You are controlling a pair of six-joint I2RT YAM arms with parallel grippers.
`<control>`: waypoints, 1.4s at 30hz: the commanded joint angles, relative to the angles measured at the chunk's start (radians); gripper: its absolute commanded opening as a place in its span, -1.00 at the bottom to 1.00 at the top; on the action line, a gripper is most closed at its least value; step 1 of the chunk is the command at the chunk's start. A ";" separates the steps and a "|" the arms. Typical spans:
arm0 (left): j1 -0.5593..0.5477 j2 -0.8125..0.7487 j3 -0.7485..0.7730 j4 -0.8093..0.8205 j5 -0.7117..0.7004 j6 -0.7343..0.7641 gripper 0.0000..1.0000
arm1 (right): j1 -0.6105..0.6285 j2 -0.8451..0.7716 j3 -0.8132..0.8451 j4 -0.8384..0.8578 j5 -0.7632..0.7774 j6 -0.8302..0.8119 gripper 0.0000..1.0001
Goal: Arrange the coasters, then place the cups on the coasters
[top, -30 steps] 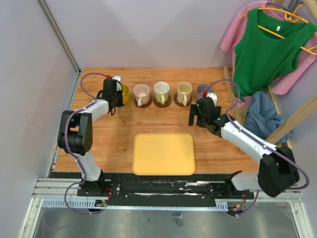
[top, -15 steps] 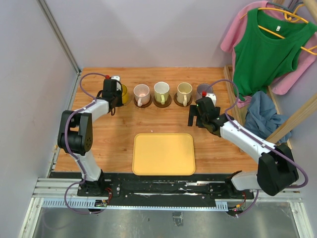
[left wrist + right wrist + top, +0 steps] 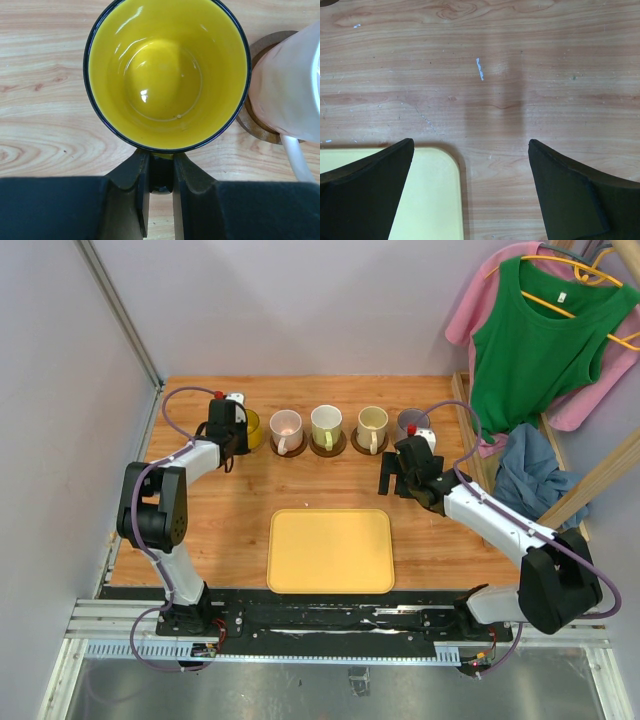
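Five cups stand in a row at the back of the table: yellow (image 3: 251, 427), pink (image 3: 285, 426), green-white (image 3: 326, 423), cream (image 3: 372, 421) and grey-purple (image 3: 409, 422). Dark coasters (image 3: 328, 447) show under the pink, green-white and cream cups. My left gripper (image 3: 236, 436) is shut on the yellow cup's handle (image 3: 161, 172). In the left wrist view the yellow cup (image 3: 167, 75) sits upright beside the pink cup (image 3: 290, 85) and its coaster (image 3: 255, 127). No coaster shows under the yellow cup. My right gripper (image 3: 395, 480) hangs open and empty over bare wood in front of the grey-purple cup.
A yellow rectangular tray (image 3: 331, 550) lies at the table's near middle; its corner (image 3: 430, 200) shows under my right gripper (image 3: 470, 150). A wooden rack with clothes (image 3: 540, 350) stands along the right edge. A grey wall (image 3: 60, 440) borders the left side.
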 commanded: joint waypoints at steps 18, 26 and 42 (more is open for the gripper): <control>0.008 0.010 0.063 0.009 -0.051 -0.034 0.24 | -0.021 0.021 0.022 -0.001 -0.019 0.012 0.97; 0.008 -0.017 0.051 -0.015 -0.072 -0.035 0.44 | -0.022 0.026 0.024 -0.001 -0.024 0.012 0.97; 0.008 -0.143 -0.018 -0.134 -0.092 -0.093 0.64 | -0.022 0.012 0.016 0.001 -0.036 0.025 0.96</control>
